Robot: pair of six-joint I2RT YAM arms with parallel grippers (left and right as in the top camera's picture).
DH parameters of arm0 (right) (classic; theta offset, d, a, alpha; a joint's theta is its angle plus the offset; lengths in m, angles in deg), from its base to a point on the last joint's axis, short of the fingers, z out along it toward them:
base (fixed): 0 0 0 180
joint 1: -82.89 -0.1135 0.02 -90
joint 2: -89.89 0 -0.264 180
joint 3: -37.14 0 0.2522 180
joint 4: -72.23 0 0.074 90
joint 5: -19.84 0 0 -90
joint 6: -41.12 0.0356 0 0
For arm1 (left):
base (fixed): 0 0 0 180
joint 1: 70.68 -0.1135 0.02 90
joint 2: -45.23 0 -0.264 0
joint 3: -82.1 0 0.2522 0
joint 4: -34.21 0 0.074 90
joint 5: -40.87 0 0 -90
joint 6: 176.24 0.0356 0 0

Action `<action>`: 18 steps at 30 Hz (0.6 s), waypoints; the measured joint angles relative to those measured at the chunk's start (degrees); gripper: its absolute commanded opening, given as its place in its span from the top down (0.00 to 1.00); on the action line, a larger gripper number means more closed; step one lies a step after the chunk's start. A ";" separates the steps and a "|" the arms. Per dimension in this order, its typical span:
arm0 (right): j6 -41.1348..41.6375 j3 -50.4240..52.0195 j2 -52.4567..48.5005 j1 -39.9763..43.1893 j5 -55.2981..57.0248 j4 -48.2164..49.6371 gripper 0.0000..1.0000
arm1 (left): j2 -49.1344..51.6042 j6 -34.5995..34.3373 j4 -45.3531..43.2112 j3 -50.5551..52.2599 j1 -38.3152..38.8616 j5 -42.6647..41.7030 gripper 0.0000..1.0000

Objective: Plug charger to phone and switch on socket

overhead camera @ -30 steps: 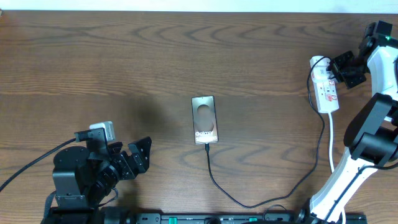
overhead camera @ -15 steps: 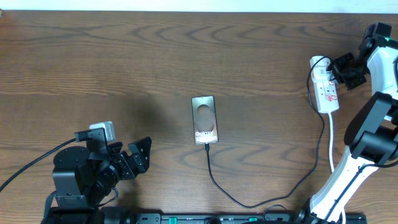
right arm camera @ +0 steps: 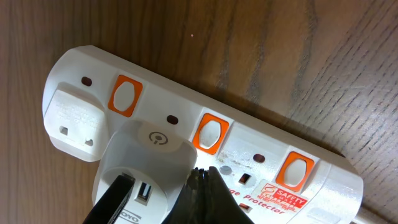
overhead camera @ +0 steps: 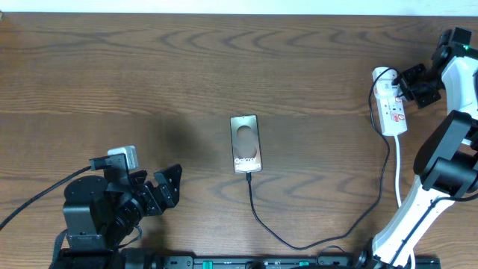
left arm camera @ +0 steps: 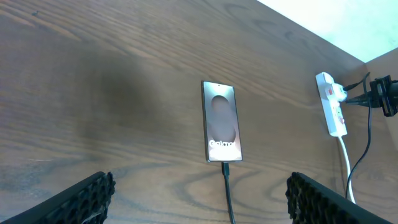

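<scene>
The phone (overhead camera: pixel 246 143) lies face up mid-table, its "Galaxy" end towards me. The charger (overhead camera: pixel 258 217) has its connector (left arm camera: pixel 225 169) in the phone's near end. Its thin black cable loops right and up to a white adapter (right arm camera: pixel 146 152) plugged into the socket (overhead camera: pixel 391 101) at the far right. My right gripper (right arm camera: pixel 202 174) is shut with nothing in it. Its tips sit on the socket's face just below the middle orange switch (right arm camera: pixel 209 133), beside the adapter. My left gripper (overhead camera: pixel 168 187) stands open near the table's front left, well short of the phone (left arm camera: pixel 221 121).
The socket's white cord (overhead camera: pixel 398 168) runs down the right side beside the right arm's base (overhead camera: pixel 418 217). Two more orange switches (right arm camera: pixel 125 95) (right arm camera: pixel 296 170) flank the middle one. The table's far edge (overhead camera: pixel 224 15) meets a white wall.
</scene>
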 measured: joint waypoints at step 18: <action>0.00 0.00 -1.05 -0.02 0.48 0.48 0.99 | 0.00 0.02 0.00 0.00 0.00 0.00 0.10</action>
